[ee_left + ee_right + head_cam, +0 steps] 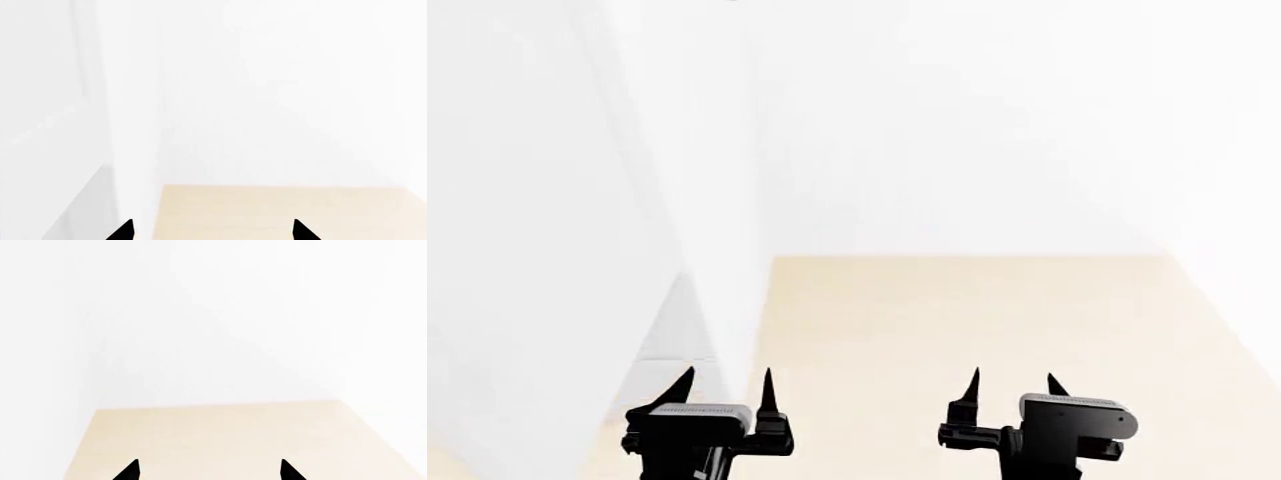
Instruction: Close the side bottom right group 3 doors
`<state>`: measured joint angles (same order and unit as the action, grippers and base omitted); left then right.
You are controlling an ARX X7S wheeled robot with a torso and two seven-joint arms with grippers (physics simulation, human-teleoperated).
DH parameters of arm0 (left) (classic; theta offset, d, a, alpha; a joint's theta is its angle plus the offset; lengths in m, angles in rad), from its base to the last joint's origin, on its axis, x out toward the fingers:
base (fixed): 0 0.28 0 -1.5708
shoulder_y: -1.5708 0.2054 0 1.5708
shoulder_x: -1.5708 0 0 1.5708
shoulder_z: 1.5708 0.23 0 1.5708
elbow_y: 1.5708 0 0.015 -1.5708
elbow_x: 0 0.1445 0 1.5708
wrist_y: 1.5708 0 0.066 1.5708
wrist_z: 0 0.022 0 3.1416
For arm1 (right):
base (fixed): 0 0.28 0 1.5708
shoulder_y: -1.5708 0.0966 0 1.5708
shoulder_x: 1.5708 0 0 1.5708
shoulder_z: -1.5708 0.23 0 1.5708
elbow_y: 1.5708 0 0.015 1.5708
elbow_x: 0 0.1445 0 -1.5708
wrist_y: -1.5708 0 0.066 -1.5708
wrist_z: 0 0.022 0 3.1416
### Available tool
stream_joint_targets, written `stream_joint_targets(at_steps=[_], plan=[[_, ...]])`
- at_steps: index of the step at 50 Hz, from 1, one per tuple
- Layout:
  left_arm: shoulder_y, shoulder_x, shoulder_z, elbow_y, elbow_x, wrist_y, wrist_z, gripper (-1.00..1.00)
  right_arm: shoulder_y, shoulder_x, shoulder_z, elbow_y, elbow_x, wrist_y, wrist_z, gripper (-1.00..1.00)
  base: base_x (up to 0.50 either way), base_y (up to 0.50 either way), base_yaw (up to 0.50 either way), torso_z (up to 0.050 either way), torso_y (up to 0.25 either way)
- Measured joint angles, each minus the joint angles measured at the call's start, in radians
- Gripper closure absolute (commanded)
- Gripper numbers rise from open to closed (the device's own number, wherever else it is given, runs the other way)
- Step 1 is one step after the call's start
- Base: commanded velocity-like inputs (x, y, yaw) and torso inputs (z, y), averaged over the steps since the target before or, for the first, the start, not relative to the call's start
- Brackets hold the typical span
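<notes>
Ahead and to our left, a tall white panel stands edge-on to us, and we take it for the side bottom right group 3 door (687,200), swung out from the white cabinet face (988,130) behind it. Its long axis runs vertically, and its lower edge hangs above the pale wood floor (961,320). No handle shows in any view, so we cannot confirm the identification from that.

Our left gripper (723,378) sits low in the head view, just short of the panel's near edge and almost in line with it; its fingers stand apart, holding nothing. Our right gripper (1012,380) is also spread and empty, well off to the other side over bare floor. The left arm is plainly the nearer one.

From the left wrist view the panel's edge (133,100) rises directly ahead of the left gripper (212,230), slightly toward one fingertip (the recessed frame is faintly visible on the face beside it). The right wrist view shows only floor and white cabinet beyond the right gripper (208,470).

We judge the coming move turns on which face of the door we meet: the push has to land on its outer face, sweeping it back toward the cabinet.

No containers are visible.
</notes>
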<state>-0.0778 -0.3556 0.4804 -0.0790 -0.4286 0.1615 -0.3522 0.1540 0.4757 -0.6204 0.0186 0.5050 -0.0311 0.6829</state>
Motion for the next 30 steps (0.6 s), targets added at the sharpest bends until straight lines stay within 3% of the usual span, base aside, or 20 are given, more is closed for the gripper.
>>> stream_joint_targets(at_steps=[30], plan=[[0.0,-0.004,0.004,0.001,0.0,0.004,-0.003,-1.0,-0.002,0.002,0.002,-0.003,0.004,-0.001,0.002,-1.0,0.5,-0.03,0.0,0.0,0.001]])
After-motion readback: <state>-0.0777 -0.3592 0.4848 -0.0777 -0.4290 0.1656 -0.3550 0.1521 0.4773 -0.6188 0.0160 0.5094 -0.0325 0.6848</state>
